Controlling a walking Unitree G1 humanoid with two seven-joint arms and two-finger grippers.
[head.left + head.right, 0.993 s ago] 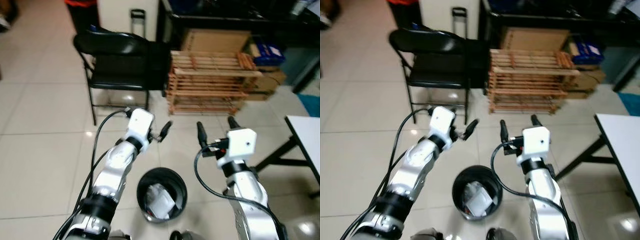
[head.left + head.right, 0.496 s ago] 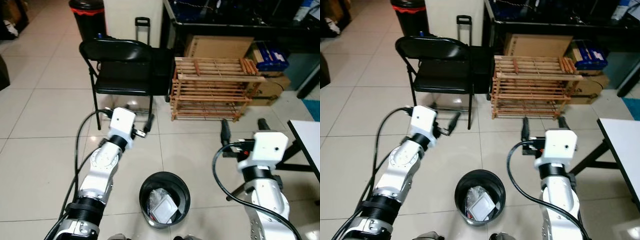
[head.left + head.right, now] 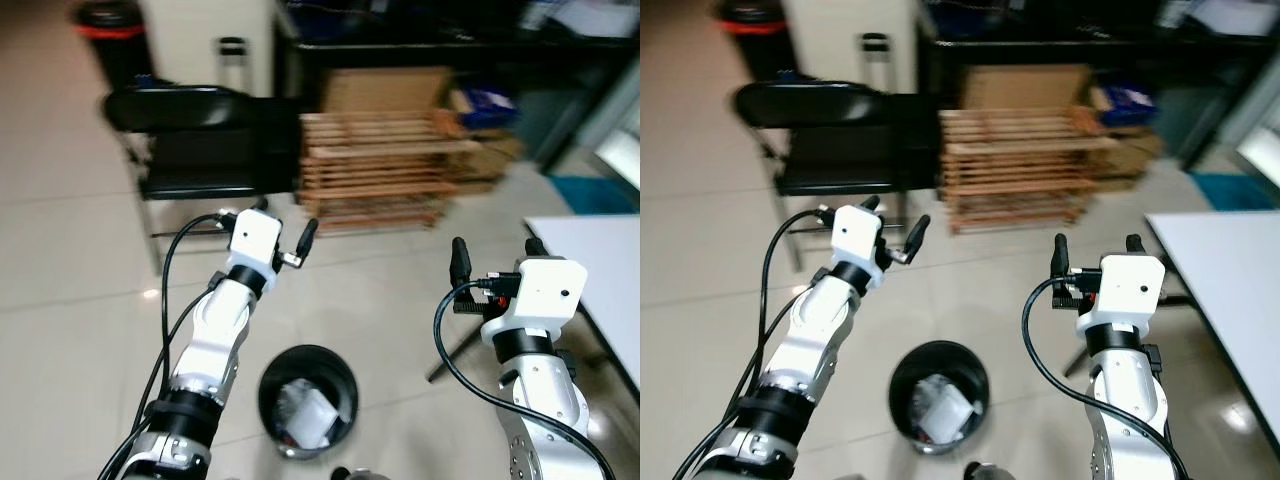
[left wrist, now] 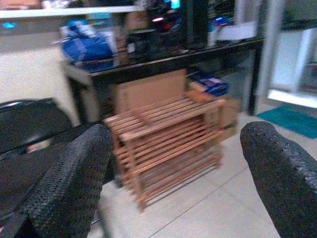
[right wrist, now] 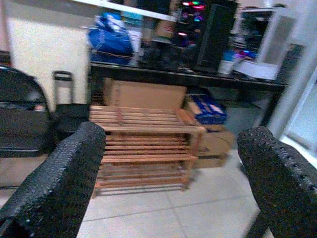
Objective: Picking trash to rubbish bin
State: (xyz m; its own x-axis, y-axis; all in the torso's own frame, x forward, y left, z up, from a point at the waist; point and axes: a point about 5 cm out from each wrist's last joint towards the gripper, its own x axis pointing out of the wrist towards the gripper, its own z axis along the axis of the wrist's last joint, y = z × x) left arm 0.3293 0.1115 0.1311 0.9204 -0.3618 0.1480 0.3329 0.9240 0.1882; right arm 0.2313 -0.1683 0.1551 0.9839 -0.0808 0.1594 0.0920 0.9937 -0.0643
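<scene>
Both pincers are raised in front of the robot and hold nothing. The left pincer (image 3: pixel 285 235) has its fingers spread, with only air between them; the wrist view looks straight through the gap to the wooden rack (image 4: pixel 168 134). The right pincer (image 3: pixel 1095 250) is spread the same way, its two fingers standing apart and upright, also aimed at the rack.

Below and between the arms, at about 6 o'clock in the head views, the bin (image 3: pixel 306 400) stands on the tiled floor (image 3: pixel 70 300). It already holds trash (image 3: pixel 305 415): crumpled pale paper or wrapping, lying inside the rim.

Further out, a black folding chair (image 3: pixel 200 150) stands at 11 o'clock, the rack at 12 o'clock, cardboard boxes (image 3: pixel 385 90) behind it, and the corner of a white surface (image 3: pixel 590 260) at 3 o'clock.

As I judge it, some trash is binned and nothing is in hand. No loose trash is plain on the visible floor, though the pictures are blurred; what remains may be finding more, or nothing.
</scene>
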